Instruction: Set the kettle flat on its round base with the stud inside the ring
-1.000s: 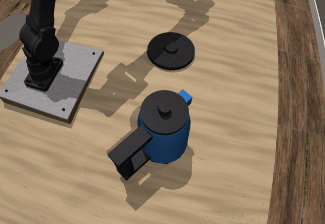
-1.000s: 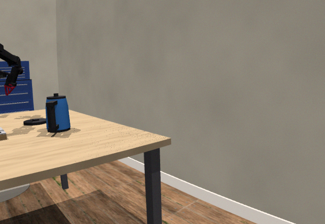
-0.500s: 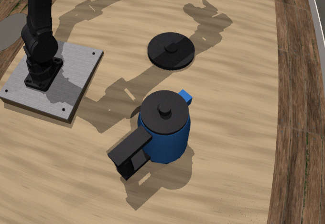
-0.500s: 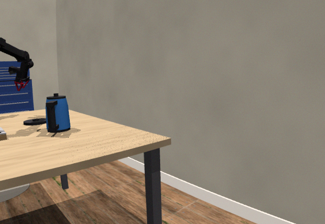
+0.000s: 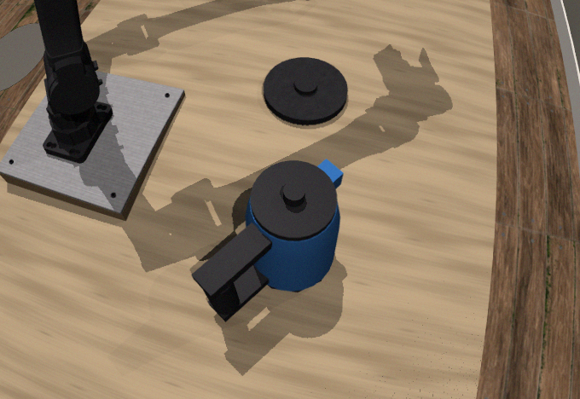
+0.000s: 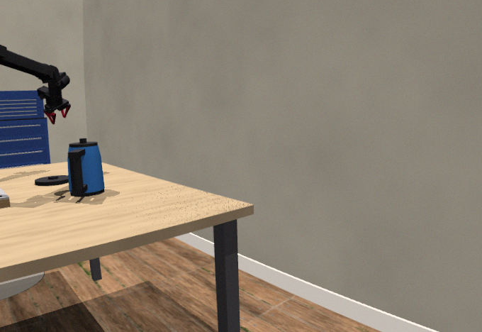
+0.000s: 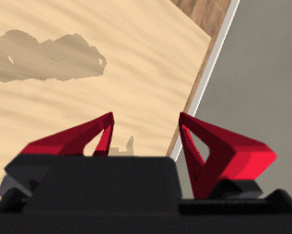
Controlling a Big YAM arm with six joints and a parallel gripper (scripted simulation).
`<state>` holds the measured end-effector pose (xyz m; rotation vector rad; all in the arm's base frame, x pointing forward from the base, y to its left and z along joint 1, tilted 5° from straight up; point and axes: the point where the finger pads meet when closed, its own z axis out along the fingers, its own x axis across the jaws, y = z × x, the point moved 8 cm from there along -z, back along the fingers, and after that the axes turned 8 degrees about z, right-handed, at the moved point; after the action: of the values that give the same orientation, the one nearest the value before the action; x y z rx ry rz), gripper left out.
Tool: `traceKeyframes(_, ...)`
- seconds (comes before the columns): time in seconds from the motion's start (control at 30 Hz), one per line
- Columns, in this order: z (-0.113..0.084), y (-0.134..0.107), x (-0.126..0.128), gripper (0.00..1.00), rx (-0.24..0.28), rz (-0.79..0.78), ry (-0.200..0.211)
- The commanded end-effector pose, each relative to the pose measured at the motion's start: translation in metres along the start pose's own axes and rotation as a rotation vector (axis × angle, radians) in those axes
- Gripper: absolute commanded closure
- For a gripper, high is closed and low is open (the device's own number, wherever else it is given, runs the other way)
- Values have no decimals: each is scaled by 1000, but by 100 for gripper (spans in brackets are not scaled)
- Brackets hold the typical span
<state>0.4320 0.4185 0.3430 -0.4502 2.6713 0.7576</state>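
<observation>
The blue kettle (image 5: pixel 299 245) (image 6: pixel 90 172) stands upright on the table, with a black lid and knob (image 5: pixel 293 194) and a black handle (image 5: pixel 232 270) (image 6: pixel 76 172) pointing to the front left. Its round black base (image 5: pixel 290 100) (image 6: pixel 50 180) lies flat on the table behind it, stud (image 5: pixel 305 86) up, apart from the kettle. My gripper (image 6: pixel 57 115) (image 7: pixel 146 116) with red fingers is open and empty. It hangs high in the air above and behind the kettle. In the wrist view only bare table shows between the fingers.
The arm's black column (image 5: pixel 65 57) stands on a grey mount plate (image 5: pixel 136 118) at the table's left. The table's right edge (image 5: pixel 487 198) borders wooden floor. A blue cabinet (image 6: pixel 23 133) stands behind the table.
</observation>
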Motion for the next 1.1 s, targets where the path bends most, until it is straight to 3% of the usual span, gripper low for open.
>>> traceKeyframes(0.0,-49,-6,-20,26,-39,133,-142)
traceKeyframes(0.33,-130,-93,-49,26,-73,501,-470)
traceKeyframes(0.4,-130,-93,-49,26,-73,501,-470)
traceKeyframes(0.9,-252,-198,-37,26,-235,947,-946)
traceKeyframes(0.97,-252,-198,-37,26,-235,947,-946)
traceKeyframes(1.0,-263,-194,-39,26,-266,956,-976)
traceKeyframes(1.07,-273,-213,-30,26,-278,1011,-1028)
